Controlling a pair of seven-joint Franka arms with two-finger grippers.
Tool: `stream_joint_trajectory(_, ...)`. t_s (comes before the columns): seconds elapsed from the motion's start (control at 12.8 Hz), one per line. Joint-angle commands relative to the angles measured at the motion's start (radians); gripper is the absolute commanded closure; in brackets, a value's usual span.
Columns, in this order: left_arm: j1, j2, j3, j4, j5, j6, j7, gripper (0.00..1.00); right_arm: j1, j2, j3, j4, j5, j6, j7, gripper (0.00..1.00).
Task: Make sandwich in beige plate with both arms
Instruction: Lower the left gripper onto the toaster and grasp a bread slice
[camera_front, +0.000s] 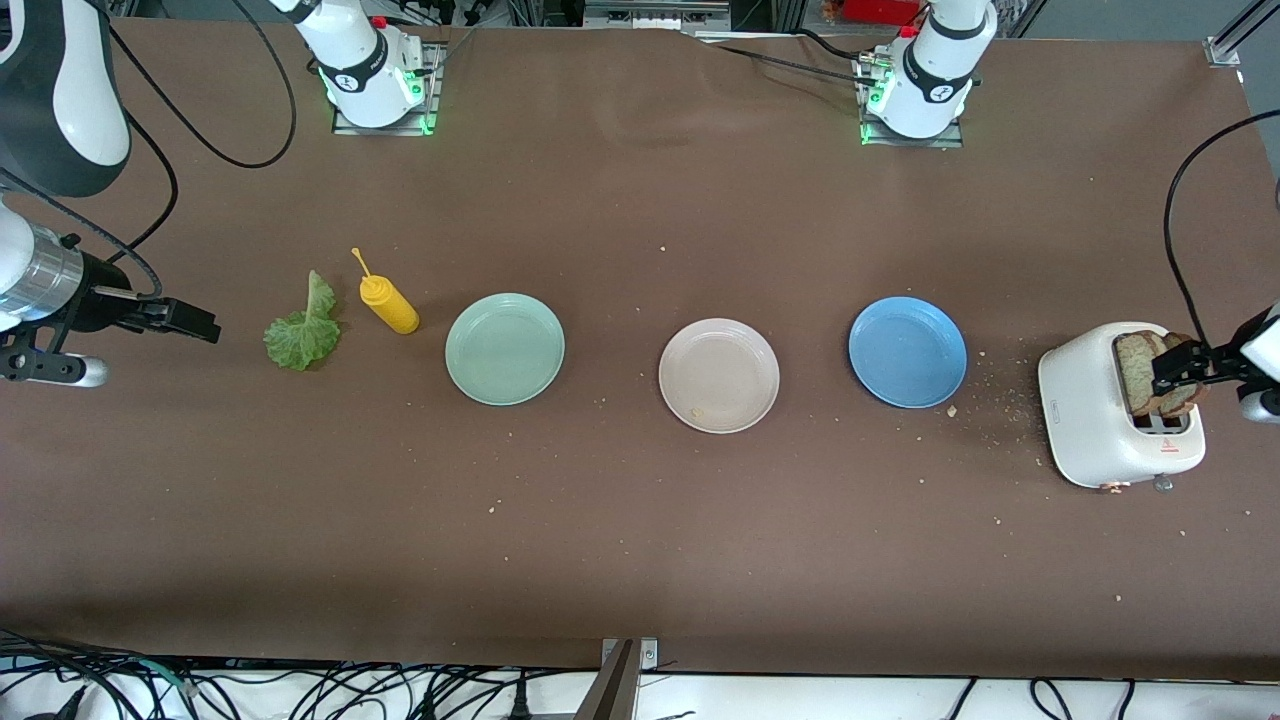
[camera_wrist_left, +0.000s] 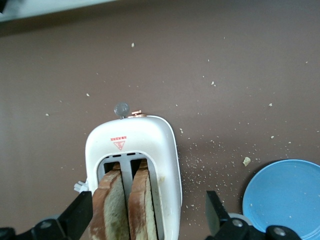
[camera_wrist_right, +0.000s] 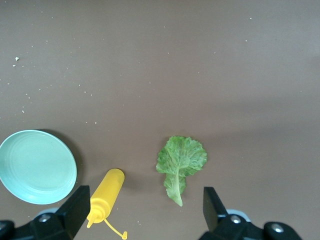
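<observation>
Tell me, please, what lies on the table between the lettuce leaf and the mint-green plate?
A yellow squeeze bottle lies on its side between the lettuce leaf and the mint-green plate. Both the front view and the right wrist view show it.

The left gripper hangs over the toaster at the left arm's end of the table, its fingers spread wide with both bread slices between them. The slices stand upright in the toaster's slots. Beside the toaster, toward the right arm's end, lies the blue plate, then the beige plate, then the mint-green plate, all in one row and apart. The right gripper, fingers apart, hangs over the table at the right arm's end. Between it and the mint-green plate lie the lettuce leaf and the sauce bottle, the leaf closer to this gripper.
</observation>
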Motion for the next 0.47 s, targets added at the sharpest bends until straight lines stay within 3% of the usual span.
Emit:
stream_joint_trajectory(0.0,0.031,0.009,-0.008,-0.068,0.028,0.065,0.006,0.01,-0.004,-0.014,0.004,-0.013,0.014,0.007,0.011,0.00)
stream_joint_trajectory(0.39,0.049,0.003,-0.009,-0.137,0.028,0.059,-0.056,0.03,-0.004,-0.015,0.004,-0.013,0.014,0.005,0.009,0.00)
